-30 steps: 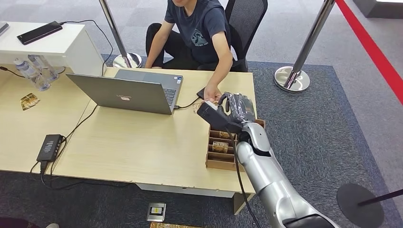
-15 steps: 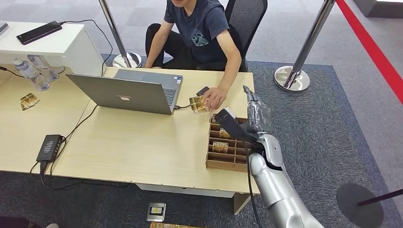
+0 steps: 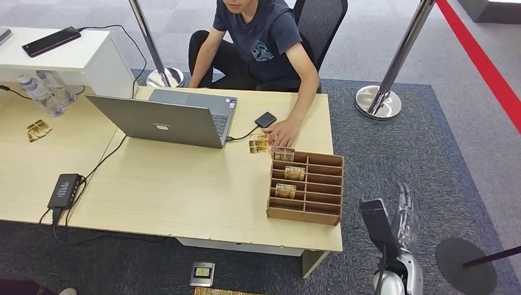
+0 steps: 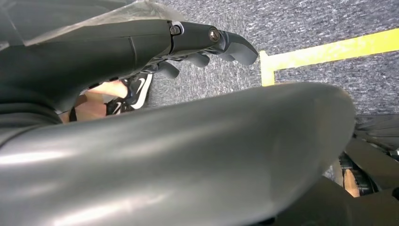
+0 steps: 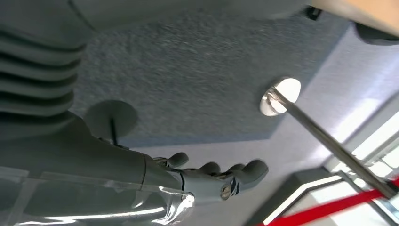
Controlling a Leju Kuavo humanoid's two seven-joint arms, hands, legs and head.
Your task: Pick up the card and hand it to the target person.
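The gold-patterned card (image 3: 258,145) lies on the table beside the laptop, with the seated person's hand (image 3: 284,131) resting on its edge. My right hand (image 3: 403,215) hangs low off the table's right side over the carpet, well away from the card. In the right wrist view the right hand (image 5: 207,181) has its fingers stretched out and holds nothing. My left hand (image 4: 197,42) hangs above the carpet, fingers extended and apart, nothing in them.
A wooden slotted box (image 3: 319,212) holding a few cards stands at the table's right end. A laptop (image 3: 166,120), a small black device (image 3: 265,119) and a power brick (image 3: 64,189) sit on the table. Stanchion posts (image 3: 393,67) and a round base (image 3: 466,264) stand on the carpet.
My right hand has pulled back from over the box and dropped beside the table's right side. The person took the card and set it down on the table.
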